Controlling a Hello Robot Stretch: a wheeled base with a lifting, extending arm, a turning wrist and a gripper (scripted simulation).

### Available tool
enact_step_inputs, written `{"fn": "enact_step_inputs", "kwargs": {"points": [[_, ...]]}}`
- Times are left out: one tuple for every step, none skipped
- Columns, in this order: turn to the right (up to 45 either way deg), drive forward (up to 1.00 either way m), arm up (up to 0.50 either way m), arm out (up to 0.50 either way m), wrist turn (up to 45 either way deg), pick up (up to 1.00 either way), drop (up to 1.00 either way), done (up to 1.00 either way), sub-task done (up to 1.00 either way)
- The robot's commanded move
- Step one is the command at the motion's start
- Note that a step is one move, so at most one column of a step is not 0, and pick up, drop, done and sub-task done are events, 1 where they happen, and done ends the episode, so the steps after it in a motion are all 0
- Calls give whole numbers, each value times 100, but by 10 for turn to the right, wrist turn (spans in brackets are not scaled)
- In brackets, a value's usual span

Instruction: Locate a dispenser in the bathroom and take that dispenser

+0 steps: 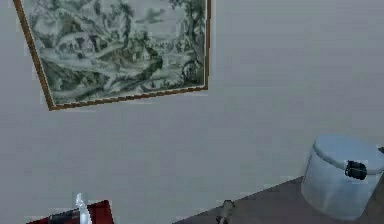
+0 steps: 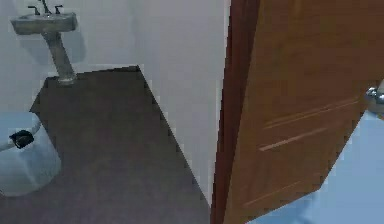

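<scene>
Dispenser unsure: a small pale thing low in the forward view

Dispenser is too sure a word for what shows here. A small upright pale thing (image 1: 78, 206) stands on a red-brown top (image 1: 98, 213) at the forward view's bottom edge, left of the middle. It is too small to make out its shape, so I cannot tell whether it is the dispenser.

Above it hangs a painting (image 1: 118, 45), a grey-green landscape in a thin golden-brown frame, on a plain pale wall (image 1: 270, 90). At the forward view's right stands a pale round bin (image 1: 340, 178) with a small black fitting on its side. It rests on a dark floor (image 1: 268, 208). A small dark thing (image 1: 226, 209) lies on that floor at the wall's foot, between the red-brown top and the bin. What it is cannot be told.

In the arm side view the bin sits at the bottom left corner, on the dark floor. Far up at the left stands a pedestal sink (image 2: 52, 30) with a dark tap (image 2: 42, 9), set against the wall. A brown wooden door (image 2: 300, 110) takes up the right side, with a metal knob (image 2: 376, 97) at the right edge. A white stretch of wall runs between the floor and the door.

As for the gripper and its fingers, their state cannot be told.
</scene>
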Motion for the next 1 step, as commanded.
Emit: {"fn": "enact_step_inputs", "kwargs": {"points": [[0, 45, 0, 0, 0, 0, 0, 0, 0]]}}
